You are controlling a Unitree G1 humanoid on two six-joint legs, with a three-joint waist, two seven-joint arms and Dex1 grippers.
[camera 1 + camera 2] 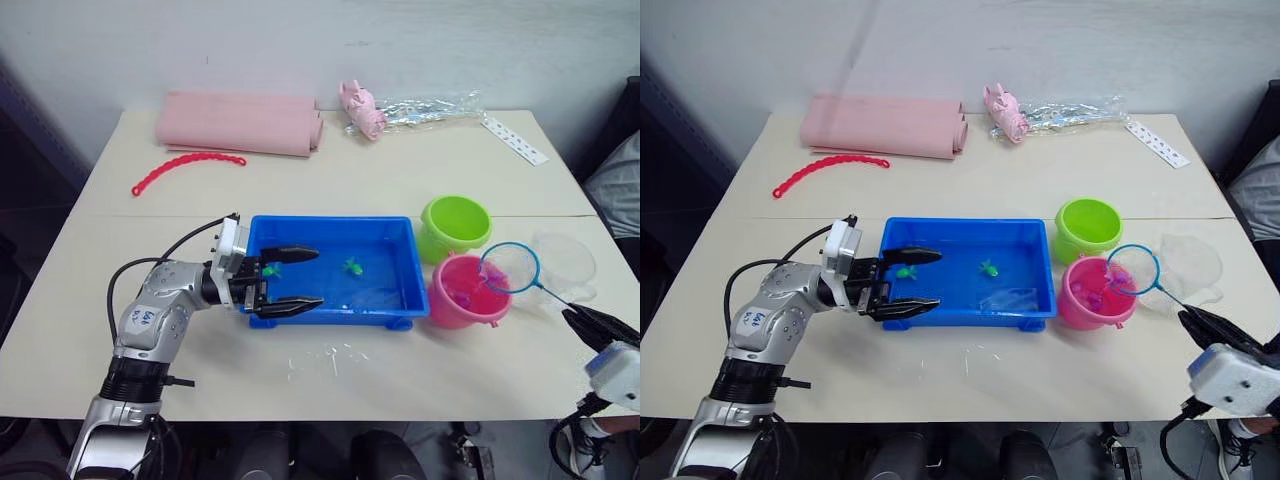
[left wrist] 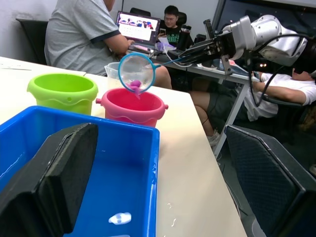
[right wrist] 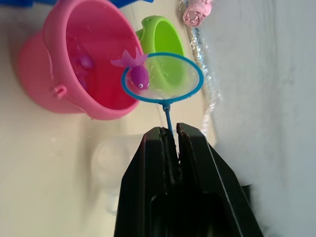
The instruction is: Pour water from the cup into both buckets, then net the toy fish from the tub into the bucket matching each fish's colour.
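Left gripper: I see my two black wedge fingers spread apart, hovering above the tub's left end, clamping nothing.
Right gripper: my fingers are pressed together on the net's thin stick.
Tub: glossy blue rectangular tray holding water and two small green fish.
Net: round blue hoop with fine mesh, above the pink bucket's edge, carrying a magenta fish.
Pink bucket: smooth round pail, just beside the tub.
Green bucket: lime pail behind it.
Cup: clear plastic, beside the buckets.

Head stereo pair overlooks table; wrist cameras face pink bucket.
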